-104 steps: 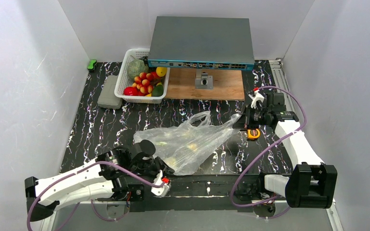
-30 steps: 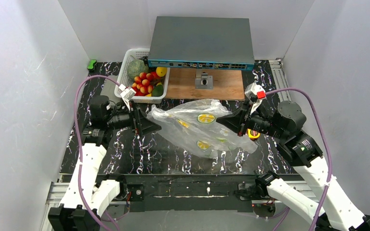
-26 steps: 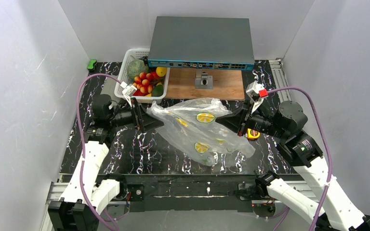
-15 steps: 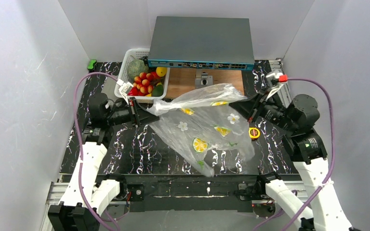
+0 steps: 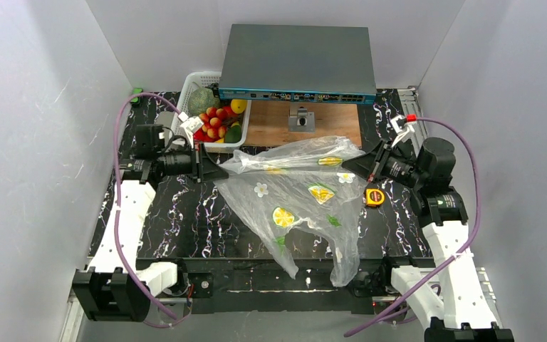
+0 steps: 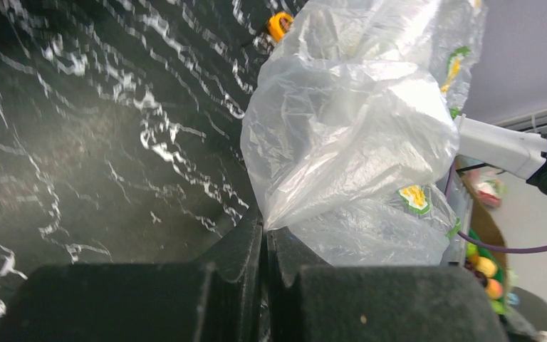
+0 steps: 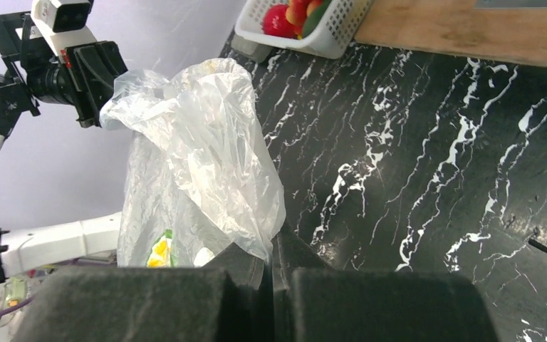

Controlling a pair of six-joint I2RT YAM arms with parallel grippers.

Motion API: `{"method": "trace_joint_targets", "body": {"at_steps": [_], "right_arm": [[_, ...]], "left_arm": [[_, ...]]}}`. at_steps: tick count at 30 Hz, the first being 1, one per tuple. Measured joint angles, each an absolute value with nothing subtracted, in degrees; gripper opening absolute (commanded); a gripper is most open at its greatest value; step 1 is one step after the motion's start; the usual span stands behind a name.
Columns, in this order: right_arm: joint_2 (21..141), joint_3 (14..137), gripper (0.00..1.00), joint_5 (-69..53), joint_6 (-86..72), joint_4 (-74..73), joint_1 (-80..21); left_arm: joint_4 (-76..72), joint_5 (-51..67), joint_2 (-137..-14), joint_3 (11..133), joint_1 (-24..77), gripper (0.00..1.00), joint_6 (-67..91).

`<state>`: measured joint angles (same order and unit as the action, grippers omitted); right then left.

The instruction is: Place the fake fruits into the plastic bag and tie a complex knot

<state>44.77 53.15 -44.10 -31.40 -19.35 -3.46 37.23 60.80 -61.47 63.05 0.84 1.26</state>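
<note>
Left gripper [image 5: 219,173]: a second ago its fingers stood spread beside the bag [image 5: 292,196]; now they are pressed together on the left end of the bag's top edge, and the wrist view shows film coming out from between them. Behind it, the basket [image 5: 245,122] holds fruits, more lie in a box off the table, and none shows through the bag. Since a second ago the bag has gone from a low bunch over the table [image 5: 178,214] to a raised sheet, pulled taut between the arms with its body hanging down. Right gripper [image 5: 354,165]: fingers pinched shut on the right end, as before, with the tape measure [image 5: 374,197] lying just below it. We judge the bag is held but not yet opened, and loading is not begun.
</note>
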Motion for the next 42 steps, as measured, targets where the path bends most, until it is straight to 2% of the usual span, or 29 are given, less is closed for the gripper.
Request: {"method": "trace_joint_targets", "body": {"at_steps": [2,4,9,10,11,12,14,15,16,18,19,23,27,33,42], "right_arm": [[44.7,51.9,0.01,-41.8,-31.0,-19.3,-5.2],[44.7,50.4,0.01,-39.7,-30.3,-19.4,-6.8],[46.7,46.0,0.01,-34.3,-29.8,-17.7,-10.3],[47.4,45.1,0.01,-33.6,-30.0,-17.0,-10.6],[48.5,44.1,0.01,-32.6,-30.5,-16.3,-11.0],[49.8,43.4,0.01,-31.6,-31.4,-15.6,-11.2],[53.1,42.6,0.03,-29.6,-33.5,-14.3,-11.4],[54.7,42.4,0.12,-28.8,-34.7,-13.8,-11.4],[56.4,42.2,0.32,-27.7,-36.4,-13.0,-11.4],[58.2,42.2,0.84,-26.4,-38.7,-12.3,-11.4],[59.0,42.2,0.96,-25.6,-39.8,-11.8,-11.4],[59.2,42.3,0.98,-23.6,-38.7,-13.5,-9.9],[56.1,42.4,0.98,-22.7,-34.3,-21.8,-4.4],[48.8,39.4,0.98,-23.5,-32.6,-33.8,-1.2],[50.0,33.0,0.98,-25.1,-36.6,-44.7,-1.2]], "left_arm": [[37.2,60.1,-63.5,61.7,1.4,0.0,2.7],[35.8,58.9,-63.6,58.4,1.4,0.15,5.0],[30.0,54.5,-62.7,50.1,1.3,0.6,12.6],[28.6,53.7,-62.8,49.8,1.3,0.71,14.0],[26.9,52.9,-63.0,49.6,1.2,0.91,15.6],[25.0,52.3,-63.2,49.6,1.1,0.96,17.2],[20.9,51.4,-63.5,48.5,0.7,0.98,21.5],[19.3,51.3,-63.5,47.5,0.6,0.98,23.3],[17.7,51.2,-63.3,45.8,0.4,0.98,25.6],[14.9,51.0,-62.1,41.1,0.2,0.98,29.6],[13.9,50.9,-60.5,37.7,0.2,0.98,31.7],[15.9,49.9,-51.1,27.6,0.2,0.98,37.0],[17.4,49.7,-47.0,26.5,0.6,0.98,39.5],[12.9,47.9,-53.5,23.9,5.5,0.98,44.3],[-2.0,45.7,-62.8,22.2,18.7,0.98,50.6]]}}
